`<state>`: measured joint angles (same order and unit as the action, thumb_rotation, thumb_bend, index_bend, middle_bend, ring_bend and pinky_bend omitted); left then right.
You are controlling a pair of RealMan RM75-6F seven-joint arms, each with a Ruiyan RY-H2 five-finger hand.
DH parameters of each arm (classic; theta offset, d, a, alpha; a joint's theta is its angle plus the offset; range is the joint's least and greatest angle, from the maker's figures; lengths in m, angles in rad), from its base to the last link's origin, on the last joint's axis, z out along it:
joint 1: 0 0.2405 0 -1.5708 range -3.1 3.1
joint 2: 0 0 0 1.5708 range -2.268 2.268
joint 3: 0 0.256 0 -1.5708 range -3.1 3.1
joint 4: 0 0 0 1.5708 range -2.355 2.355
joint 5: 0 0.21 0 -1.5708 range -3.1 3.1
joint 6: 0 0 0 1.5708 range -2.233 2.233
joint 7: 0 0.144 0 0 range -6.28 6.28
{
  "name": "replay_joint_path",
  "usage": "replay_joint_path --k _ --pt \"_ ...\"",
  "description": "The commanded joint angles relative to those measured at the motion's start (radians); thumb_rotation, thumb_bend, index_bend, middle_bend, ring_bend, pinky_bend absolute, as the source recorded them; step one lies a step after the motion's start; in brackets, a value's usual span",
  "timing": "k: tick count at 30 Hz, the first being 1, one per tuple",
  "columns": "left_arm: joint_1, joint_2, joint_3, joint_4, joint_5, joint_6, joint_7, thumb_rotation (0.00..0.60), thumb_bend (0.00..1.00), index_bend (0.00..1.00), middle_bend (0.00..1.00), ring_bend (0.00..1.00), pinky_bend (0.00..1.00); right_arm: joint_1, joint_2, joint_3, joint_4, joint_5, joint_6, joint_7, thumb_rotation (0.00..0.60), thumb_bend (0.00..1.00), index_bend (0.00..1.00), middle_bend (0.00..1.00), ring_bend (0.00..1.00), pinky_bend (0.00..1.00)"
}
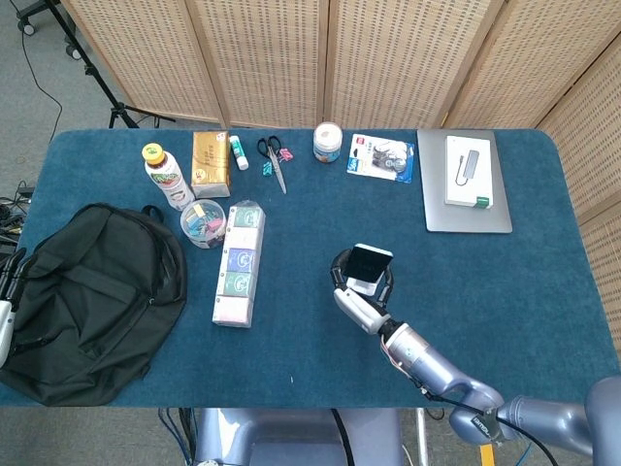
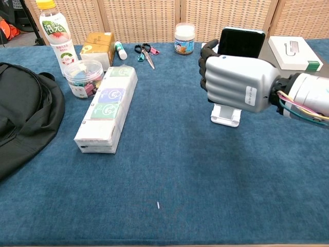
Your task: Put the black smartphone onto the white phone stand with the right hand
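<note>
My right hand (image 2: 237, 82) grips the black smartphone (image 2: 241, 42) upright, screen toward the chest camera, its top edge showing above the fingers. The white phone stand (image 2: 225, 116) sits on the blue table directly below and behind the hand; only its base and lower plate show, so I cannot tell whether the phone touches it. In the head view the smartphone (image 1: 368, 265) shows above the right hand (image 1: 356, 303), and a white piece of the stand shows just below the phone, between the fingers. My left hand (image 1: 6, 291) peeks in at the far left edge beside the backpack; its fingers are unclear.
A black backpack (image 1: 92, 301) fills the left side. A long wrapped pack (image 2: 105, 108), a tub of clips (image 2: 82, 77) and a bottle (image 2: 55, 33) stand to the left of the stand. Scissors (image 2: 145, 53), a jar (image 2: 184, 38) and a laptop (image 1: 464, 184) lie at the back.
</note>
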<state>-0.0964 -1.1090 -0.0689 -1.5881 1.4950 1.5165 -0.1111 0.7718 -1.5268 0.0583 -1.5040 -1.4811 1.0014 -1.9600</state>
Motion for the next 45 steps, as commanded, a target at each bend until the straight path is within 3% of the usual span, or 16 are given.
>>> replay_joint_path --k 1,38,41,45 --pt "-0.001 -0.002 -0.002 0.000 -0.004 -0.003 0.003 0.600 0.06 0.00 0.00 0.00 0.00 -0.002 0.001 -0.011 0.018 0.002 -0.004 0.015 0.600 0.25 0.54 0.47 0.34 0.34" --pt "-0.014 -0.017 -0.002 -0.009 -0.019 -0.030 0.055 0.600 0.06 0.00 0.00 0.00 0.00 0.013 -0.018 -0.070 0.169 -0.139 -0.009 0.255 0.600 0.23 0.54 0.46 0.34 0.34" --pt "-0.014 -0.017 -0.002 -0.010 -0.020 -0.032 0.055 0.600 0.06 0.00 0.00 0.00 0.00 0.009 -0.021 -0.065 0.174 -0.134 -0.015 0.250 0.600 0.23 0.52 0.41 0.34 0.34" --pt "-0.015 -0.017 -0.002 -0.010 -0.022 -0.035 0.056 0.600 0.06 0.00 0.00 0.00 0.00 0.002 -0.021 -0.054 0.159 -0.113 -0.024 0.232 0.600 0.21 0.33 0.22 0.28 0.33"
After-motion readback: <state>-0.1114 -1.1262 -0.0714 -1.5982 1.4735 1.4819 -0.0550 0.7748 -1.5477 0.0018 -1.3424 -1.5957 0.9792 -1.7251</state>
